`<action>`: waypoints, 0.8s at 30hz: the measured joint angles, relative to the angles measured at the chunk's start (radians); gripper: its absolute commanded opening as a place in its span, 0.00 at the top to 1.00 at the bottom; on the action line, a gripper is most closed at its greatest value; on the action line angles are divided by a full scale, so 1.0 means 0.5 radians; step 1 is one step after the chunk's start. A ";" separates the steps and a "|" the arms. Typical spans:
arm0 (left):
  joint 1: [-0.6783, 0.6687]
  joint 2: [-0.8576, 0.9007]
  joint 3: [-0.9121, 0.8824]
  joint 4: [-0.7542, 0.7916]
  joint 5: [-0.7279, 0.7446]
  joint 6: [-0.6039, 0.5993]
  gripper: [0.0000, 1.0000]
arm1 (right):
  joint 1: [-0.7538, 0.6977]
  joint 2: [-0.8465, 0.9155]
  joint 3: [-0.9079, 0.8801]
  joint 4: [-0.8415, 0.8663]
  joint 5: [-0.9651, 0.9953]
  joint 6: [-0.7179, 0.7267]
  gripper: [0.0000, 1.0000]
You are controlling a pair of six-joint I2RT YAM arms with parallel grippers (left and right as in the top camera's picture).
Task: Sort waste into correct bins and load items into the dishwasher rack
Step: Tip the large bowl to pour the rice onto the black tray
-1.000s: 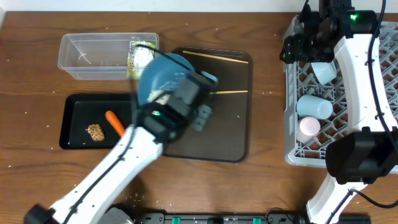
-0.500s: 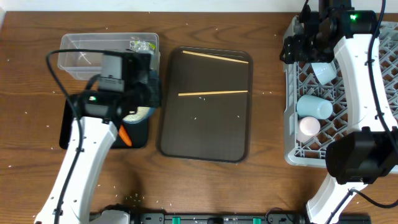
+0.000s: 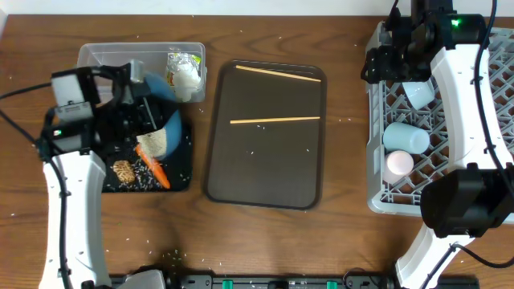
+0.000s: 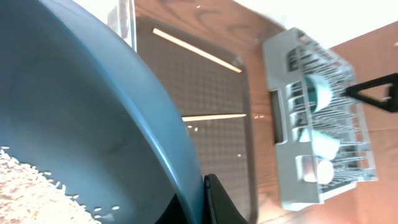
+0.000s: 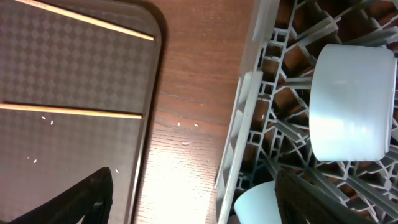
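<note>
Lots of loose white rice [image 3: 143,178] lies in the shallow black rectangular tray [image 3: 183,172], next to the orange carrot [image 3: 152,166] and the brown food lump [image 3: 122,170]. More rice sits inside the large darker blue bowl [image 3: 165,132], which is tipped on its side just above that tray.

I think the rice is what could go wrong here. If the bowl tips too fast or drifts sideways, grains could jump over the low edge onto the wooden tabletop [image 3: 265,241]. Some white specks lie there already. The bowl could also slip, because it is big and held only by its rim.

The left tool [image 3: 138,119] is squeezed tight on that rim. The right tool [image 5: 194,174] hangs over one side wall of the big grey plastic dishwasher rack [image 3: 377,197]. Its jaws stand wide, and they hold and touch nothing that I can see.

Two thin wooden chopsticks [image 3: 275,120] lie on the brown serving tray [image 3: 265,177], well apart from the rack.
</note>
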State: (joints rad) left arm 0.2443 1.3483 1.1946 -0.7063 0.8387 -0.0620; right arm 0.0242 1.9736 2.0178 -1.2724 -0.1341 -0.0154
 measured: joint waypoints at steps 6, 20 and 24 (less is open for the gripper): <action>0.149 0.000 -0.029 -0.001 0.256 0.054 0.94 | 0.000 0.000 -0.001 0.001 -0.001 -0.001 0.23; 0.401 0.000 -0.258 0.044 0.598 0.148 0.94 | 0.000 0.000 -0.001 0.002 -0.001 -0.006 0.23; 0.495 0.001 -0.316 0.082 0.727 0.170 0.94 | 0.000 0.000 -0.001 -0.001 0.000 -0.006 0.23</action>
State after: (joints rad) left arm 0.4919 1.3487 1.0367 -0.6655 1.2022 0.0231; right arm 0.0242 1.9736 2.0174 -1.2728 -0.1341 -0.0185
